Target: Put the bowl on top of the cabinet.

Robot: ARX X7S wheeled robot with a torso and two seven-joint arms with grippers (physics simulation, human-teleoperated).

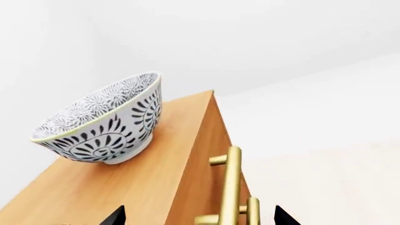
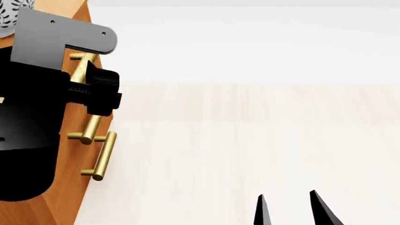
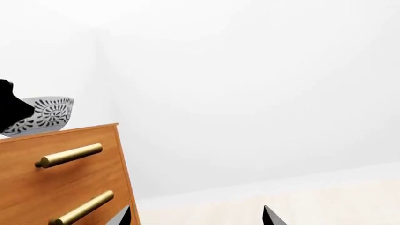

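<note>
The bowl (image 1: 103, 124) is sitting upright on the cabinet (image 1: 144, 173) top, near the front edge above the brass bar handles (image 1: 230, 185). The left gripper (image 1: 196, 216) is hovering at the cabinet's 3 o'clock, jaws spread wide and holding nothing. The right gripper (image 2: 291, 208) is hanging over the pale floor (image 2: 250, 140), also spread wide and holding nothing.

Left arm (image 2: 37, 108) over cabinet (image 2: 65, 197)

bowl (image 1: 103, 123) is set upright on the cabinet (image 1: 119, 187) top, near its front edge; handles (image 1: 230, 187) are mounted on the front below.
</note>
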